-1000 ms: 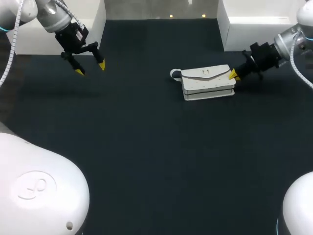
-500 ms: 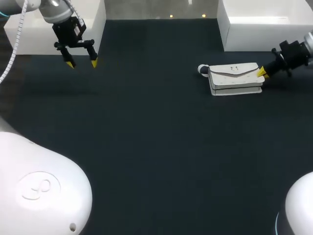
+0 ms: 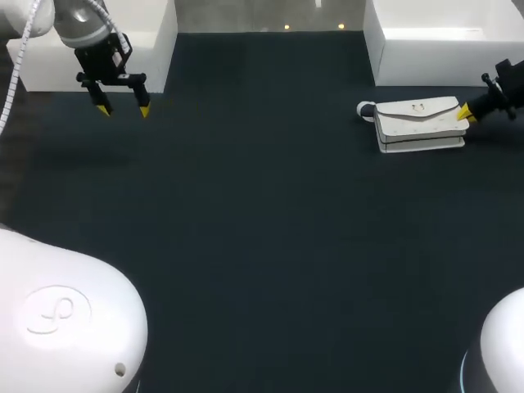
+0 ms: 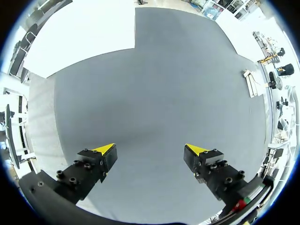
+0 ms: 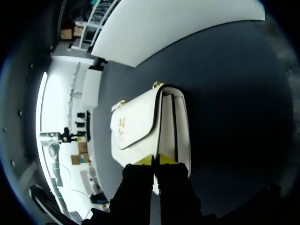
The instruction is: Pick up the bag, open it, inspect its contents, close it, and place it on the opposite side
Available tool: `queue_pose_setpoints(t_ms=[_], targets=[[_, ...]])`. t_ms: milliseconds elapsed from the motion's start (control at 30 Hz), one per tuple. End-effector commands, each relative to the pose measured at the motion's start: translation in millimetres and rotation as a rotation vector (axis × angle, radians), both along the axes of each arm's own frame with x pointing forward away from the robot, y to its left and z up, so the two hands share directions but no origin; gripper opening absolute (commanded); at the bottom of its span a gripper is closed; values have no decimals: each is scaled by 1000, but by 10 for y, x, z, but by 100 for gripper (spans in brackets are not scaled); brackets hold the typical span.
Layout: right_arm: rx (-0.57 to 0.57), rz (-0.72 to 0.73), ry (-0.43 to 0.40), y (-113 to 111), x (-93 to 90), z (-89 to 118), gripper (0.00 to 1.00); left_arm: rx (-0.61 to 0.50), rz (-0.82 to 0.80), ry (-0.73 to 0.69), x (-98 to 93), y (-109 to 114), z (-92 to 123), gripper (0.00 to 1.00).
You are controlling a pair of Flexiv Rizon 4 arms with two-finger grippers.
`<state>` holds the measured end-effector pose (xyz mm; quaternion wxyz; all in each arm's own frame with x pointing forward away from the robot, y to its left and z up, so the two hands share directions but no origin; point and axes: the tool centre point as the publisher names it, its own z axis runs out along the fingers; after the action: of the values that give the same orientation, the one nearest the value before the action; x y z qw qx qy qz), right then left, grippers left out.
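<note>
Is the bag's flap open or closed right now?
Closed. The flap lies flat against the bag with no gap showing, and the right claw grips one end of it.

Silver-grey and rounded, the left arm (image 3: 78, 23) is trailing a white coiled cable (image 3: 22, 51) beside it. The left claw (image 3: 123, 109) is showing two blocky black fingers, each capped with a bright yellow tip and studded with round screws (image 4: 70, 174), plus a small red-and-green tag (image 4: 240, 205). The right claw (image 3: 464, 113) is wearing matching black and yellow. Glossy white domed housings (image 3: 65, 315) are gleaming up front, one bearing a round embossed emblem.
</note>
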<state>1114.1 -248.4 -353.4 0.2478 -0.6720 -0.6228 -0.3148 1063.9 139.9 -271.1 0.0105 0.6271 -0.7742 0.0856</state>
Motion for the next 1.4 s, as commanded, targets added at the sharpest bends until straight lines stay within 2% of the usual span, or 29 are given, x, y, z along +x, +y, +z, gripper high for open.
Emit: queue_pose_setpoints(t_ms=[33,167,733,1067,1400], targets=[[29,34,37,-188,193,-7,0,-18,14,-72,-72,78,-21,100],[40,11,46,-323,283,-34,0,-4,30,-75,-84,105,-18,100],[57,7,53,-342,300,-39,0,17,38,-81,-62,135,-8,100],[88,-10,17,-760,516,119,0,34,47,-81,-54,277,13,100],[119,68,41,-1014,720,50,0,33,50,-79,-55,287,10,100]])
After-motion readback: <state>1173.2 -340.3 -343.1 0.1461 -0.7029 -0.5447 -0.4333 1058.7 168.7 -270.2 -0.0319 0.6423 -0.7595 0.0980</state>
